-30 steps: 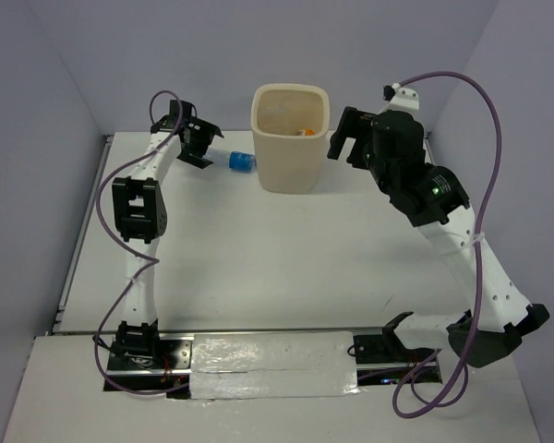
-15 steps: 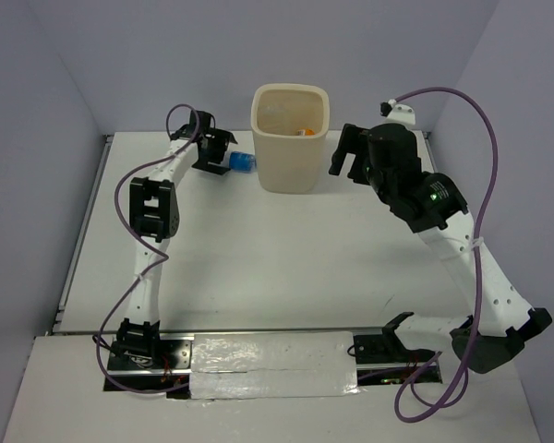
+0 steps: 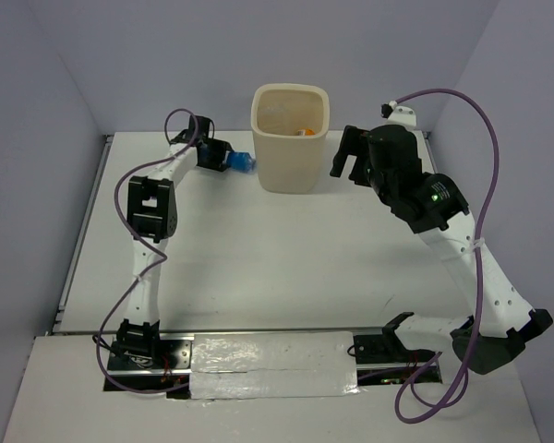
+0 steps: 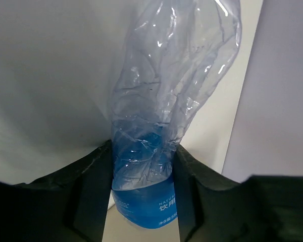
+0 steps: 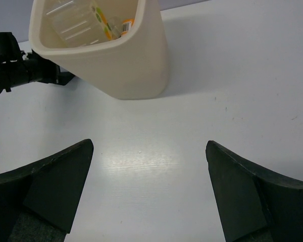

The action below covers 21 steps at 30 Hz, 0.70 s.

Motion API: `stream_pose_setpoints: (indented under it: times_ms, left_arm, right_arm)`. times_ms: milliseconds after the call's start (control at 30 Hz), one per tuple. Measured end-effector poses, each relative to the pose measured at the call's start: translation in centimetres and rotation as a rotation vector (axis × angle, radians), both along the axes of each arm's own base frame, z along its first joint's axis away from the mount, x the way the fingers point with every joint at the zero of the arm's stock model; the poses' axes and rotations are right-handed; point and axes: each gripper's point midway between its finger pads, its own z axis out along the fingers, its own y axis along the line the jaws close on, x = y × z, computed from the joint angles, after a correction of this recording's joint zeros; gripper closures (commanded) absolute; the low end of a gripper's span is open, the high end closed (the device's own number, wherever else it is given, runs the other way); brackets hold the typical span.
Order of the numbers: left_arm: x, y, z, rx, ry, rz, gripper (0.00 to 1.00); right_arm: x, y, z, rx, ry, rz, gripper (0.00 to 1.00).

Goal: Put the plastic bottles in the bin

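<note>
A crumpled clear plastic bottle (image 3: 244,162) with a blue label lies on the table just left of the bin (image 3: 290,161). My left gripper (image 3: 218,156) is shut on it. In the left wrist view the black fingers (image 4: 93,186) press both sides of the bottle (image 4: 166,101) at its blue label. The cream bin (image 5: 126,70) stands upright at the back. Inside it lie an orange bottle (image 3: 305,132) and a clear one with an orange-and-green label (image 5: 98,15). My right gripper (image 3: 343,152) hangs open to the right of the bin, with nothing between its fingers (image 5: 55,186).
The white table (image 3: 277,249) ends at a wall right behind the bin. The left arm's black wrist (image 5: 12,68) shows beside the bin's left wall. A purple cable (image 3: 485,166) loops off the right arm.
My left gripper moved right along the table to the blue-labelled bottle and closed on it. The right arm drew back slightly from the bin and stays open.
</note>
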Motion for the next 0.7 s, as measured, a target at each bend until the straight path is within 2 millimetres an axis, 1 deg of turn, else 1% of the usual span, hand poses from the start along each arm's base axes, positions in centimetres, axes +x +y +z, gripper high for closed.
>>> stream_pose_setpoints:
  times_ms: [67,133,167,233,267,333,400,433,533,633,700]
  left_arm:
    - [-0.6,0.2,0.0,0.009,0.010,0.002,0.51]
    - [-1.3,0.6,0.1,0.025,0.020,0.006,0.53]
    - [-1.8,0.8,0.3,0.037,0.025,0.006,0.56]
    - [-2.8,1.5,1.0,0.082,0.031,0.007,0.59]
    - [-3.2,2.0,1.9,0.109,0.023,0.004,0.61]
    - [-3.5,2.8,4.6,0.177,-0.025,-0.014,0.63]
    - [-3.5,3.7,9.0,0.249,-0.115,-0.039,0.65]
    - [-3.6,4.1,11.6,0.287,-0.169,-0.054,0.65]
    - [-4.4,5.2,20.8,0.403,-0.359,-0.095,0.64]
    - [-6.4,6.0,30.0,0.513,-0.556,-0.123,0.63]
    - [-7.9,5.9,35.7,0.583,-0.690,-0.135,0.63]
  right_arm:
    - [0.0,0.0,0.0,0.002,0.002,-0.001,0.00]
    - [0.0,0.0,-0.1,0.003,0.003,-0.001,0.00]
    - [0.0,0.0,-0.1,0.004,0.004,-0.002,0.00]
    - [-0.1,0.0,-0.1,0.008,0.005,-0.004,0.00]
    - [-0.1,0.0,-0.1,0.011,0.004,-0.005,0.00]
    - [-0.2,0.0,0.1,0.019,0.002,-0.007,0.00]
    - [-0.4,-0.1,0.2,0.027,-0.003,-0.008,0.00]
    - [-0.6,-0.2,0.2,0.031,-0.005,-0.009,0.00]
    - [-1.2,-0.6,0.3,0.038,-0.015,-0.009,0.00]
    - [-1.9,-1.0,0.4,0.048,-0.024,-0.010,0.00]
    - [-2.2,-1.1,0.6,0.057,-0.032,-0.011,0.00]
